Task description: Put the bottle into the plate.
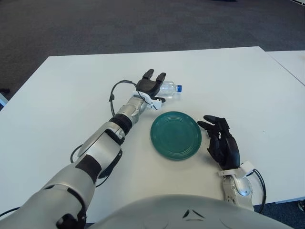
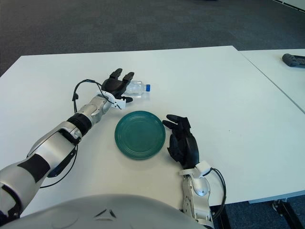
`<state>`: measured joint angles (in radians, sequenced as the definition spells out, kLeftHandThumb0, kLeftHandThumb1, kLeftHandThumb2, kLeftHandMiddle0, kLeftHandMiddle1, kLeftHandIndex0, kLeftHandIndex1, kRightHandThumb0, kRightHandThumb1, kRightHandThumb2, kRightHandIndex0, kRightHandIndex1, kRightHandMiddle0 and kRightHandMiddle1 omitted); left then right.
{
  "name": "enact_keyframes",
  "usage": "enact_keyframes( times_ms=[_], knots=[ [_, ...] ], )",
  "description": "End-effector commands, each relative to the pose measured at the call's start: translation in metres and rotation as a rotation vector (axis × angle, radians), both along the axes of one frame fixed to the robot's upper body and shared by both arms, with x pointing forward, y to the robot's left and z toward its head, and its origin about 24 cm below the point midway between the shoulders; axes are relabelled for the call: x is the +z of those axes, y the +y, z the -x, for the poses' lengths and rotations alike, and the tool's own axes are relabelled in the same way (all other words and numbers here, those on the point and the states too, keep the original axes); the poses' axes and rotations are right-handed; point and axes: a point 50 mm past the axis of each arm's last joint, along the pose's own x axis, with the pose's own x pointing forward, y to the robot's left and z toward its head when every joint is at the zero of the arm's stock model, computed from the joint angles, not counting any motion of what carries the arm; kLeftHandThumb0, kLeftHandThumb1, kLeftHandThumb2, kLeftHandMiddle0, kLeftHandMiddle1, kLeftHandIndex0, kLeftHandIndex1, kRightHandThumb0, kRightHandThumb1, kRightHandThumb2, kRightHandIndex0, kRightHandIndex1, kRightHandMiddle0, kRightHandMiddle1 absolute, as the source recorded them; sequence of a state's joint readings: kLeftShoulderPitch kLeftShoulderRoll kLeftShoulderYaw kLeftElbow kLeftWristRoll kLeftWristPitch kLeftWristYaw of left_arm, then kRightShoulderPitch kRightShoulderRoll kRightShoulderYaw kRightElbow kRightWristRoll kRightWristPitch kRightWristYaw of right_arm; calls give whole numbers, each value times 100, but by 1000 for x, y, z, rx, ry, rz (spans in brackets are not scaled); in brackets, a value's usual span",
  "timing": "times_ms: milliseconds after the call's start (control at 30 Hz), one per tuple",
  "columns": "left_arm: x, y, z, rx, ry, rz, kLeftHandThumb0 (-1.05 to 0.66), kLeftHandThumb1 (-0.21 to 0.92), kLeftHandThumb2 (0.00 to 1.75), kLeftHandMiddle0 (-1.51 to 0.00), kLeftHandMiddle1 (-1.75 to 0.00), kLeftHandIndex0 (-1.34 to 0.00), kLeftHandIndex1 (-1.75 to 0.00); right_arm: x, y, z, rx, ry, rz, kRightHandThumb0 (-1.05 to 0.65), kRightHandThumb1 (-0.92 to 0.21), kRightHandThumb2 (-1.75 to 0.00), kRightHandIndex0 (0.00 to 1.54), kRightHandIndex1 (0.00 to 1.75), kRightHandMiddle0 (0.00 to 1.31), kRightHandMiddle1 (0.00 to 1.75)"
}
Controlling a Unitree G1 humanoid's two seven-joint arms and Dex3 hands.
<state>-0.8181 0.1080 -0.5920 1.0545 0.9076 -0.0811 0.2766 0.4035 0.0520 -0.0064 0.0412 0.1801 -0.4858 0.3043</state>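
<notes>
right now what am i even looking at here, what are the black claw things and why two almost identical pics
You are looking through the head camera of a humanoid robot, down at a white table. The camera has two eyes set slightly apart, so both pictures show one scene.

The black things are its three-finger hands. The left hand is stretched out to a clear plastic water bottle with a blue cap, lying on its side; the fingers are spread at the bottle and do not yet grasp it. The right hand shows just right of a green plate, fingers relaxed, holding nothing. The plate has nothing on it. The job is to put the bottle on the plate.
</notes>
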Motion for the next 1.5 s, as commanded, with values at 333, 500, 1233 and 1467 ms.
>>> enact_keyframes(
  times_ms=[333, 500, 1233, 1467],
  knots=[
    [24, -14, -16, -34, -1, -27, -105, 92, 55, -18, -2, 0, -36, -63, 36, 50, -3, 327, -88, -67, -92, -73, 57, 98, 15, 116],
    [24, -16, -18, -57, 31, -68, -105, 92, 52, -18, -1, 0, -39, -61, 43, 54, -3, 322, -84, -66, -92, -75, 59, 97, 13, 115],
    [-3, -20, -6, -107, 180, -289, -103, 92, 37, -49, -28, 0, -91, -54, 68, 66, -7, 286, -153, -61, -91, -73, 62, 94, 11, 113],
    [-4, -21, -7, -108, 191, -332, -105, 92, 39, -35, -115, -1, -110, -51, 69, 68, -26, 271, -162, -60, -89, -75, 62, 96, 11, 115]
  ],
)
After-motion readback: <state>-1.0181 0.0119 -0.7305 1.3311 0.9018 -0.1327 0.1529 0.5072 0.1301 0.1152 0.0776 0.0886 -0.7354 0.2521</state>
